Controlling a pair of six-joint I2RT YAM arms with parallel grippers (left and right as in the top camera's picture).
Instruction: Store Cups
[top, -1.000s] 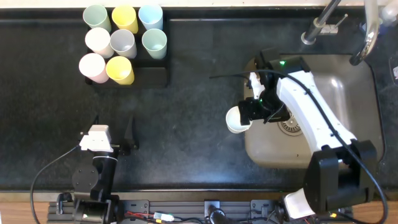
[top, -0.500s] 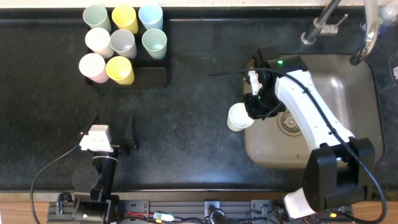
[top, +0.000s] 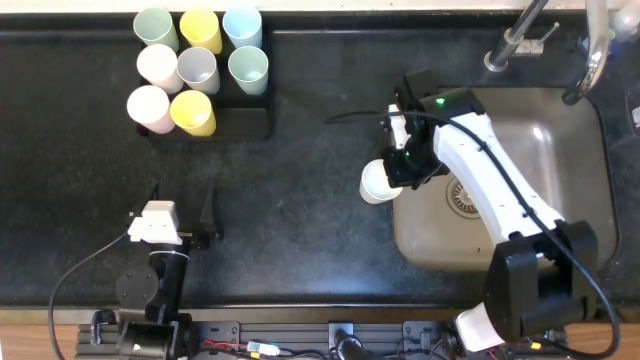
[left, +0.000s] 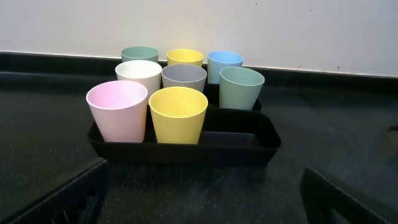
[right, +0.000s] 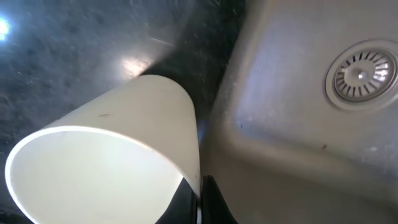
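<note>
My right gripper (top: 393, 172) is shut on the rim of a white cup (top: 375, 183) and holds it lifted and tilted over the left edge of the steel sink (top: 560, 150). Up close the white cup (right: 118, 162) hangs over the dark counter beside the sink wall (right: 292, 149). A black tray (top: 245, 122) at the back left holds several pastel cups (top: 190, 65), upright, with one free spot at its front right corner. My left gripper (top: 182, 212) rests open near the front left, facing the tray (left: 249, 149) and its cups (left: 177, 112).
A tap (top: 515, 35) stands behind the sink, and the drain (top: 465, 197) lies in the basin floor. The dark counter (top: 300, 220) stretches wide between the tray and the sink.
My right gripper has carried the white cup a little to the left and toward the back. The left arm has kept still.
</note>
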